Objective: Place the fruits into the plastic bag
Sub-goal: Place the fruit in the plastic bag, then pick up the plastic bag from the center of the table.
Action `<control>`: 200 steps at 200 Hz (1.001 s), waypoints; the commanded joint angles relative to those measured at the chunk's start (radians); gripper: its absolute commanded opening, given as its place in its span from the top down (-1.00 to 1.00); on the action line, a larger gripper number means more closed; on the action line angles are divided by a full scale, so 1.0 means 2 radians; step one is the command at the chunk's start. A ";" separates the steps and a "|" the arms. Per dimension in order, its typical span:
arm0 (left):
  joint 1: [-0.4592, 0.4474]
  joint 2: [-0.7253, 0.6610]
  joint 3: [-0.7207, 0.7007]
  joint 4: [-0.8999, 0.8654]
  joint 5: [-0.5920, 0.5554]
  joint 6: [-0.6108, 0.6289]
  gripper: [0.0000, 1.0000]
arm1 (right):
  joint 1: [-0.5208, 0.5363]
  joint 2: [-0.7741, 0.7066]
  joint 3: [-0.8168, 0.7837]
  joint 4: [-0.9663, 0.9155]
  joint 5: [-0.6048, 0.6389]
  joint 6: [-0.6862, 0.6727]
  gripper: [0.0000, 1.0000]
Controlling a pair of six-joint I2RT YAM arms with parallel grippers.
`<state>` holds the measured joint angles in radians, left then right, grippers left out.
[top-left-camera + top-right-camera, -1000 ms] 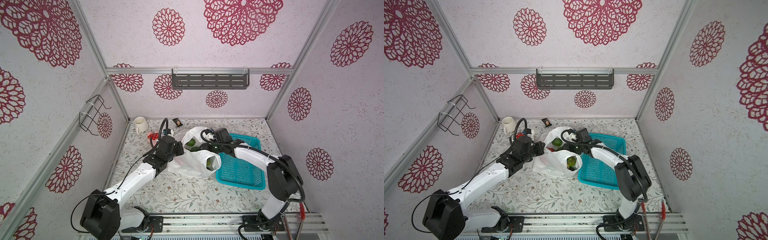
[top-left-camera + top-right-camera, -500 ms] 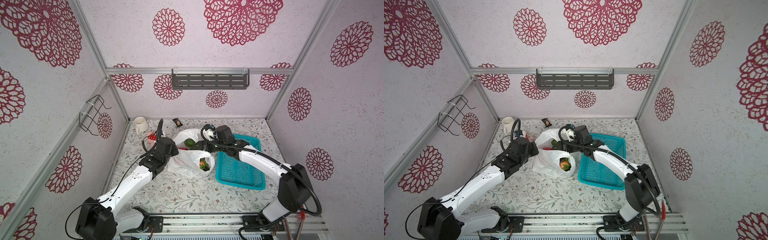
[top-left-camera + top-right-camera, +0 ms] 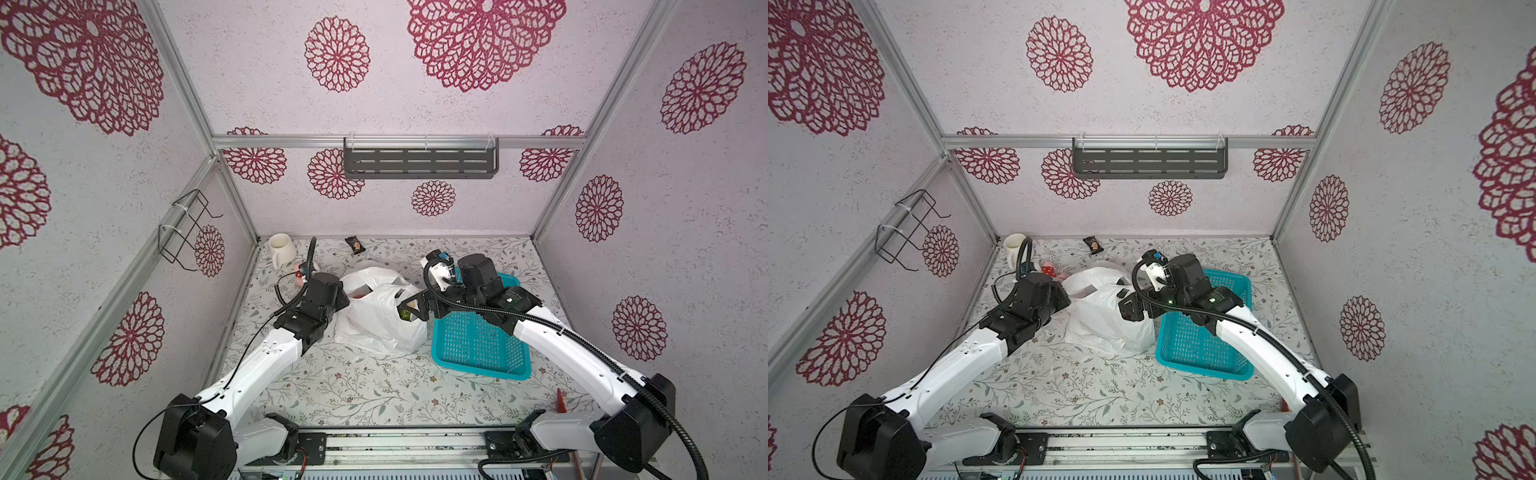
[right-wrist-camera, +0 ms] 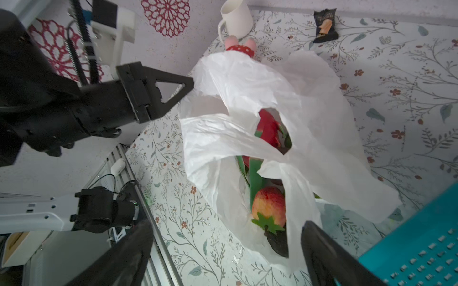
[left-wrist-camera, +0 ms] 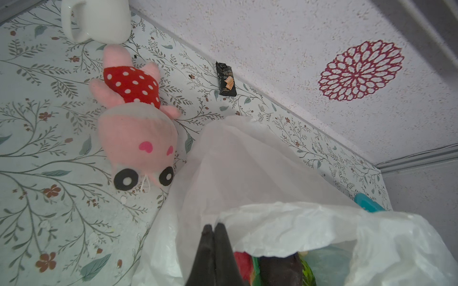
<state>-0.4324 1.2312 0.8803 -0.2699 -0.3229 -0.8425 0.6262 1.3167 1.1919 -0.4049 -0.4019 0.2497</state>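
Fruits (image 4: 269, 204) lie inside the bag (image 4: 309, 118), mostly veiled by crinkled plastic. Only red, green, yellow-orange and dark patches show through its mouth, just beyond the right gripper's (image 4: 228, 260) fingers, which stand spread wide and empty. The left gripper's (image 5: 212, 229) fingers are pressed together, pinching the bag's rim.

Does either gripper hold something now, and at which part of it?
The left gripper is shut on the plastic bag, pinching, it seems, the rim of its mouth. The right gripper is open and holds nothing.
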 commanded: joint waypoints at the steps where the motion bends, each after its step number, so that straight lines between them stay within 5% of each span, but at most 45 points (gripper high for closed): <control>1: 0.004 0.002 0.001 -0.002 -0.001 -0.010 1.00 | -0.002 0.008 -0.004 0.001 0.081 -0.012 -0.92; 29: 0.004 -0.001 -0.001 -0.003 -0.001 -0.014 1.00 | -0.002 0.053 0.008 0.020 0.154 -0.018 -0.92; 105: 0.004 -0.004 0.001 -0.008 -0.006 -0.014 1.00 | -0.004 0.218 0.092 0.055 0.186 -0.074 -0.84; 128: 0.005 -0.006 0.000 -0.009 -0.008 -0.014 1.00 | -0.006 0.255 0.123 0.055 0.162 -0.087 -0.42; 151: 0.005 -0.006 0.000 -0.010 -0.007 -0.013 1.00 | -0.008 0.257 0.132 0.070 0.155 -0.086 0.46; 161: 0.005 -0.006 0.000 -0.008 -0.003 -0.011 1.00 | -0.009 0.245 0.132 0.078 0.152 -0.084 1.00; 200: 0.005 0.001 0.009 -0.009 0.009 -0.004 1.00 | -0.009 0.161 0.140 0.107 0.139 -0.068 1.00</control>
<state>-0.4316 1.2308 0.8799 -0.2760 -0.3134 -0.8604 0.6147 1.7996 1.4200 -0.2771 -0.0864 0.0982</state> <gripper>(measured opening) 0.042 0.048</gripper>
